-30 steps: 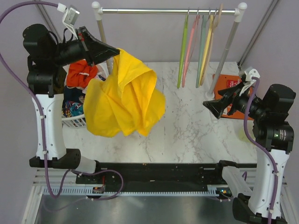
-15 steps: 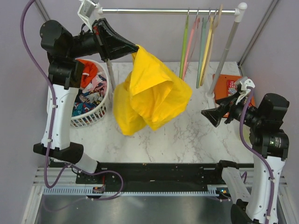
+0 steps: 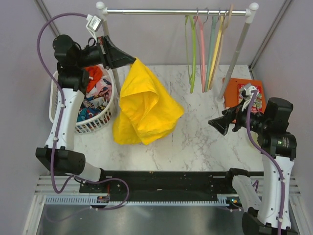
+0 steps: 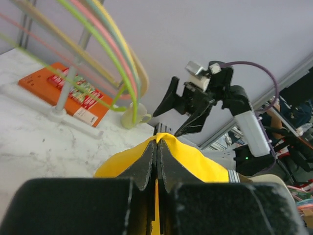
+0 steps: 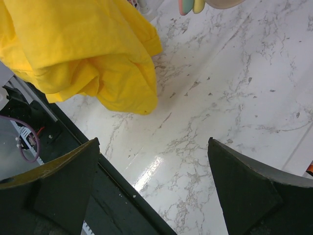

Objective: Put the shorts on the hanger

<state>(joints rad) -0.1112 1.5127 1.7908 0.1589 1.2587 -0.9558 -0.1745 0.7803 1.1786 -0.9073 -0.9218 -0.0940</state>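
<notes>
Left gripper (image 3: 131,59) is clamped tight on a top fold of the shorts (image 3: 146,110). They hang bunched over the marble table (image 3: 205,147), just right of the laundry basket (image 3: 92,125). Green hanger (image 3: 192,54) is on the rail (image 3: 161,11), leftmost in the row, not touching the shorts. Right gripper (image 3: 214,123) has jaws wide apart and empty, facing the shorts.

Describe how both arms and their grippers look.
The left arm and right arm have white links, black joints and a purple cable each. The left gripper and right gripper are black, with tapering fingers and a white fitting behind them.
</notes>
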